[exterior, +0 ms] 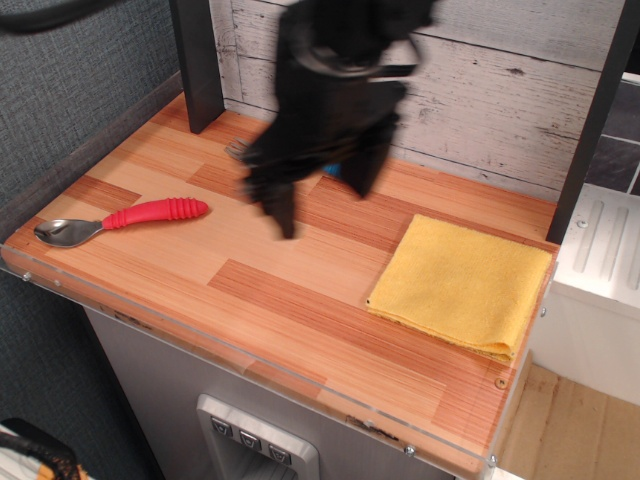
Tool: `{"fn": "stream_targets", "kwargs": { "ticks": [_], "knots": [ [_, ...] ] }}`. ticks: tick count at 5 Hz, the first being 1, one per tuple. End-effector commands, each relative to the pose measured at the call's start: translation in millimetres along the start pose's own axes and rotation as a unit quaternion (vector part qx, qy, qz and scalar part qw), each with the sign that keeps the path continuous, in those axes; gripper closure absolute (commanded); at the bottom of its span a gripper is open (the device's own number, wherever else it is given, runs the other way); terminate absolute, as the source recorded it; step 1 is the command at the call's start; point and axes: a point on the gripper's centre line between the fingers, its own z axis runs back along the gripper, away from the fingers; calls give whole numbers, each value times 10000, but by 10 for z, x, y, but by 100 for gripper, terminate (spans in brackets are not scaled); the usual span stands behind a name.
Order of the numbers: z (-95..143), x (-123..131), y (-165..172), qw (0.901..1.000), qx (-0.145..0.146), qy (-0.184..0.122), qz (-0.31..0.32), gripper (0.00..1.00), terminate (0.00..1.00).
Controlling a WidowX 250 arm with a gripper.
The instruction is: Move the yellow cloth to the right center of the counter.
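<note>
Striped butcher-block wood in light and reddish-brown planks made up the rectangular tabletop (250,290), which carried a clear acrylic rim along its near and left edges. At the far left, close to the front corner, lay a spoon with a ribbed red handle and a shiny metal bowl (115,219), its bowl pointing left and its handle angled toward the middle of the tabletop. Behind it, a dark upright post (196,62) stood at the back left corner against a wall of whitewashed planks.

Over the middle of the tabletop hung the black robot arm, heavily blurred. Its tool (284,212) pointed downward above bare wood, to the right of the red handle and well apart from the cloth. The blur hid the fingers, so whether the tool stood wide or narrow could not be told; nothing showed in its grip. Behind the arm, a sliver of metal tines (236,150) and a patch of blue peeked out, mostly hidden by the black body.

To the right lay the folded, roughly square, fuzzy bright-yellow cloth (462,285), flat on the tabletop at its right side. The cloth's right edge sat close to the right rim, its near corner toward the front right, and nothing touched it.
</note>
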Motion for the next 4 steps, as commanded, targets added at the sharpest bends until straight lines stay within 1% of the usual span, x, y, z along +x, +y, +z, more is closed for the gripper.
{"fn": "stream_targets", "kwargs": {
  "ticks": [1,2,3,4],
  "knots": [
    [27,380,162,9978,17,1,660,0,0],
    [-24,552,225,9963,36,33,864,0,0],
    [14,636,227,9976,12,34,685,0,0],
    [14,636,227,9976,12,34,685,0,100]
  ]
}}
